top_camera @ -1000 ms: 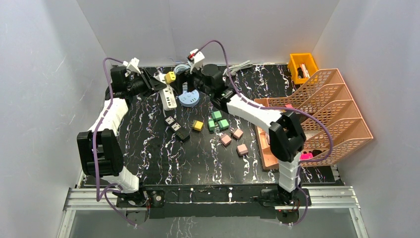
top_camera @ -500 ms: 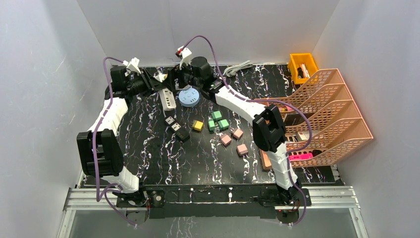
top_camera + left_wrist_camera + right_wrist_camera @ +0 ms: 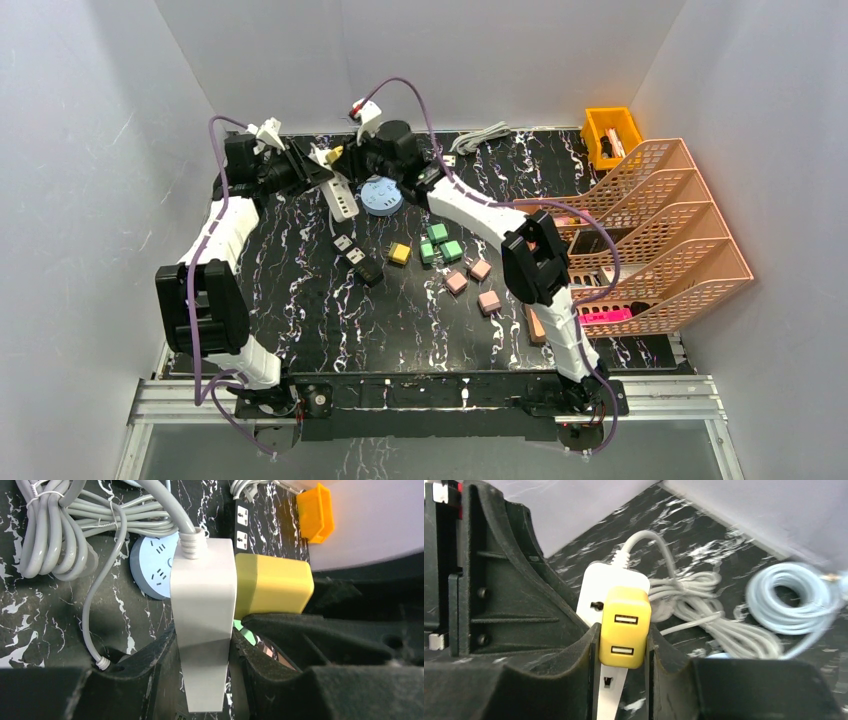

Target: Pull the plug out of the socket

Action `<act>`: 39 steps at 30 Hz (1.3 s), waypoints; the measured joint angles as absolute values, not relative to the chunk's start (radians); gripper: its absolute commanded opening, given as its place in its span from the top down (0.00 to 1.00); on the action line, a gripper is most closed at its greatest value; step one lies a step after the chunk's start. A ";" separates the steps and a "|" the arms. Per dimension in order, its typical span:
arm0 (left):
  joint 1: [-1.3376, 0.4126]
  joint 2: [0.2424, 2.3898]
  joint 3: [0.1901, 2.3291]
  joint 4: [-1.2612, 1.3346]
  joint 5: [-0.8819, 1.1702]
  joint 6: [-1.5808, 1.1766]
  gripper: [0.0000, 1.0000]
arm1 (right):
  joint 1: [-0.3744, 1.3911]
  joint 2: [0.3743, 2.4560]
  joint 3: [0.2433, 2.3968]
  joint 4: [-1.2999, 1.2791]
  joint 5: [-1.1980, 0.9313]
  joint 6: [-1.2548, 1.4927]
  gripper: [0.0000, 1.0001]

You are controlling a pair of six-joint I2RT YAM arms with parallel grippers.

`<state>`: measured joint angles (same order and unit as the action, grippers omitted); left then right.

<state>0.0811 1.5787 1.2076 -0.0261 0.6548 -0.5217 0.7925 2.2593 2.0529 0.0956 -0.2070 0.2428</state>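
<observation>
The socket is a white power strip [image 3: 202, 605] [image 3: 342, 197], held off the table at the back left. My left gripper [image 3: 202, 647] [image 3: 318, 172] is shut on the strip's socket face and back. A yellow plug [image 3: 625, 627] [image 3: 272, 582] [image 3: 337, 153] with two USB ports sits seated in the strip [image 3: 606, 582] near its cable end. My right gripper [image 3: 622, 652] [image 3: 347, 157] is shut on the plug, one pad pressed against each side. The plug's prongs are hidden.
A round blue socket [image 3: 381, 196] lies just right of the strip. Coiled grey cable [image 3: 60, 525] and a light blue coil [image 3: 789, 600] lie behind. Loose coloured plugs [image 3: 440, 245] sit mid-table. A peach file rack [image 3: 650, 230] and an orange bin [image 3: 611, 133] stand at the right.
My right arm swung left to the strip and its jaws closed from wide open onto the yellow plug. The left gripper kept its hold on the strip.
</observation>
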 measured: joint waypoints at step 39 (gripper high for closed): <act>0.076 1.638 1.279 -0.087 0.609 -0.480 1.00 | 0.721 1.493 0.894 0.577 -0.350 0.502 1.00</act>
<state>0.0765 1.6379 1.2789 -0.0868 0.6086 -0.4797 0.7212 1.4925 0.8944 0.5774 -0.3496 0.5018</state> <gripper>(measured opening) 0.327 0.377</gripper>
